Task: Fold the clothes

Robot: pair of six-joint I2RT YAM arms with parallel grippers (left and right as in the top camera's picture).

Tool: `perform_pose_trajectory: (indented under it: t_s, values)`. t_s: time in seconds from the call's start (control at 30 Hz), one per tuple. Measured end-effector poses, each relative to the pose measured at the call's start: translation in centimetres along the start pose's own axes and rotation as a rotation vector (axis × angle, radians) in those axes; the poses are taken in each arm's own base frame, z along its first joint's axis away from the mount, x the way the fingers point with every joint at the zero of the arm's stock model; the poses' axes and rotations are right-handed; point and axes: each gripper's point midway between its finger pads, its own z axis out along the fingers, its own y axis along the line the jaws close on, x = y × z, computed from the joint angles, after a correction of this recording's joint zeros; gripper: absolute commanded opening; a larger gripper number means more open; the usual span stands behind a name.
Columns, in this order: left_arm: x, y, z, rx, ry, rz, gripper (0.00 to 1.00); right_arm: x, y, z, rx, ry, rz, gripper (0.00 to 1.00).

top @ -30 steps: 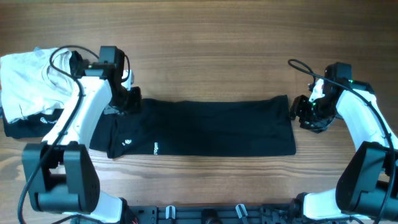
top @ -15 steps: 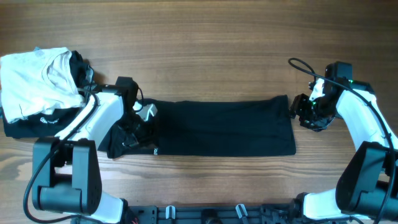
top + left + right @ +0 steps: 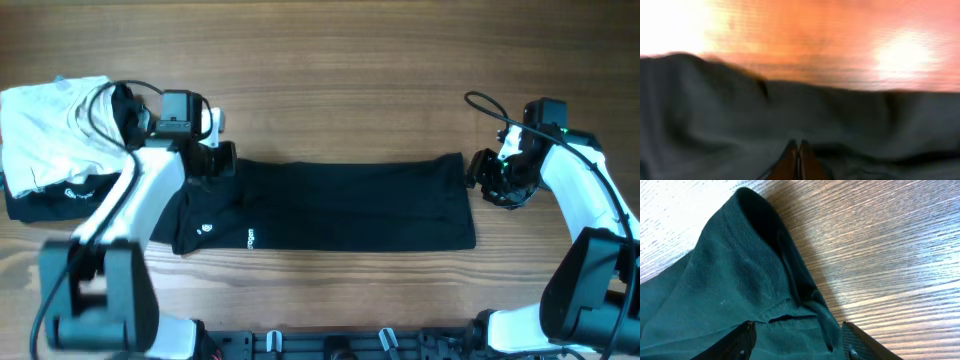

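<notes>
T-shirt (image 3: 340, 205): black, folded into a long band, flat on the tabletop (image 3: 340, 70).
Left pincer (image 3: 215, 162): clenched, at the T-shirt's upper-left corner.
Right pincer (image 3: 478, 180): released, fingers (image 3: 740, 340) straddling the T-shirt's upper-right corner.

Two white-shelled arms (image 3: 140, 195), black joints, looping black cables (image 3: 483, 104).

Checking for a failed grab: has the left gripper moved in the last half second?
Yes. The left gripper has drawn back to the black T-shirt's far left corner, nearer the folded white garment.
</notes>
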Motion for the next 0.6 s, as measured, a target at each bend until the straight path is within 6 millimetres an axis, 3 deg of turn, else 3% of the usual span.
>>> perform_pose_trajectory:
  t_s: [0.1,0.17,0.33,0.4,0.5,0.6]
  values:
    - [1.8,0.2,2.8,0.021,0.109,-0.022,0.04,0.0,0.0,0.0,0.0,-0.002,0.0,0.6]
    - [3.4,-1.0,3.3,0.097,0.186,-0.043,0.04,0.0,0.0,0.0,0.0,-0.001,0.0,0.6]
    - [9.9,-3.3,0.5,0.222,0.478,-0.149,0.04,-0.2,0.0,0.0,-0.002,-0.006,-0.001,0.6]
    - [11.3,-3.6,-0.6,0.235,0.538,-0.157,0.04,-0.3,0.1,0.0,-0.003,-0.013,-0.003,0.6]
    - [12.0,-3.9,-1.7,0.247,0.562,-0.147,0.04,-0.5,0.1,0.0,-0.005,-0.022,-0.003,0.6]
    - [11.0,-4.1,-2.2,0.254,0.496,-0.114,0.04,-0.7,0.2,0.0,-0.006,-0.026,-0.004,0.6]
